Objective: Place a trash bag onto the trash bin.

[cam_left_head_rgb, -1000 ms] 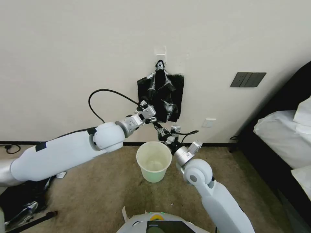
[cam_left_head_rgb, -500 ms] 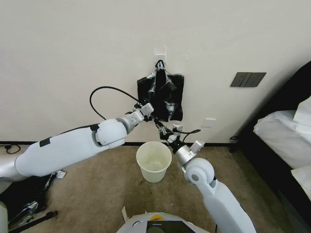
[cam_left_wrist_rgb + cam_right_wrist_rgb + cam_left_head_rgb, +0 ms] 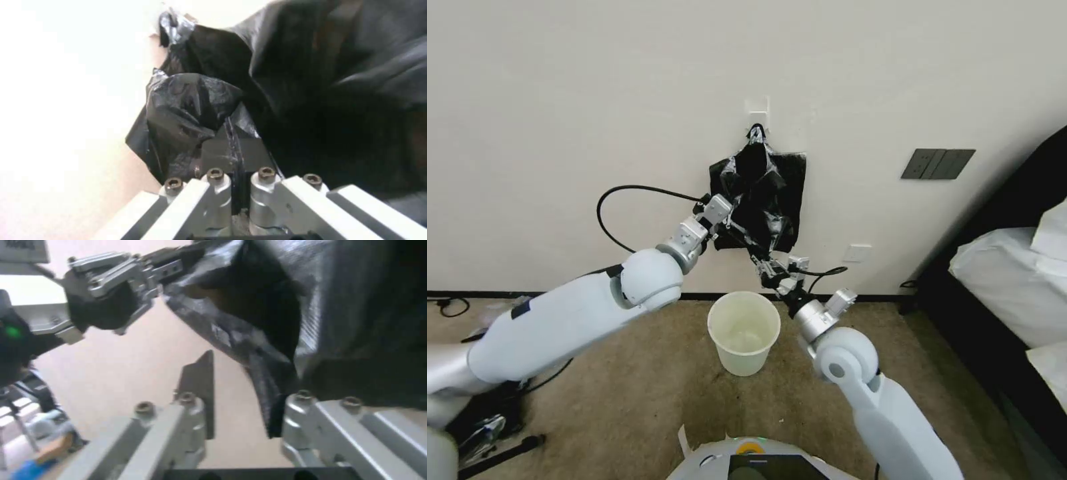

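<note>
Two grippers worked the trash bag (image 3: 758, 200) hanging on the wall above the trash bin (image 3: 744, 331): left gripper (image 3: 234, 140) clamped its film, right gripper (image 3: 242, 400) gaped beside an edge. A slow, downward peel seemed wisest.

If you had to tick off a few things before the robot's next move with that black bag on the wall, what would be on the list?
1. Left gripper pinches the trash bag film: ok, fingers closed on a fold.
2. Right gripper grips the bag: not ok, fingers open, film lying against one.
3. Bag free of the wall hook: not ok, top hangs there.
4. Trash bin upright, mouth open, below the bag: ok.
5. Single bag separated from the bundle: cannot tell.
</note>
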Tool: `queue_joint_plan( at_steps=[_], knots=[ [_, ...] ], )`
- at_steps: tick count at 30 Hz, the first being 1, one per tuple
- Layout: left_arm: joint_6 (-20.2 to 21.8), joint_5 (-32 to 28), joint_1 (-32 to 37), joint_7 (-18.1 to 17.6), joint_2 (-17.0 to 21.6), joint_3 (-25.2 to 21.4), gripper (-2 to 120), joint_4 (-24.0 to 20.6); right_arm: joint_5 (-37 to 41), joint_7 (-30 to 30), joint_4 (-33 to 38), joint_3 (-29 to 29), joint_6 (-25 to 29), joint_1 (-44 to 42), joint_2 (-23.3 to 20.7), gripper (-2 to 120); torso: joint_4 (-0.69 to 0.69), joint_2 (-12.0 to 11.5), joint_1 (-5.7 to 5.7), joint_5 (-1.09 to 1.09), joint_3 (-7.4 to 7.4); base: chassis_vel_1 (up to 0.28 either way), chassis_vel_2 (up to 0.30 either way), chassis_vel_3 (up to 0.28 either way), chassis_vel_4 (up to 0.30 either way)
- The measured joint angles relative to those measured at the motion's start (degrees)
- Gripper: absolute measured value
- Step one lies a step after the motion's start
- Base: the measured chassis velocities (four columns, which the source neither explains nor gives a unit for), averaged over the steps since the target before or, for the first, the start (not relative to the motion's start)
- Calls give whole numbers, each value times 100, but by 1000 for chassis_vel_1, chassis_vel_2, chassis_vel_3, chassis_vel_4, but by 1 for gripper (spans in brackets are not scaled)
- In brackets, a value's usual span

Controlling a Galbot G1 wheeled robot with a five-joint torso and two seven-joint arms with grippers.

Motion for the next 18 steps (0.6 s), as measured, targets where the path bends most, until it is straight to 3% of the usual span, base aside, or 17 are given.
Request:
queue_joint_plan(
  at_steps=[4,8,14,18],
  knots=[
    [-76,2,282,-29,-71,-256,0,-64,-112,70,260,288,-52,-199,-234,34,-1,0,0,1,0,0,0,0,0],
    [-113,14,654,-34,-151,-596,0,-208,-176,137,957,1022,-235,-555,-799,53,-3,0,0,2,0,0,0,0,0],
    [-125,74,962,-21,-194,-822,0,-218,-366,302,1275,1295,-539,-385,-1352,74,0,0,0,1,-1,0,0,0,0],
    [-130,109,1042,-15,-235,-873,0,-218,-361,465,1331,1138,-860,29,-1759,86,0,0,0,1,0,0,0,0,0]
  ],
)
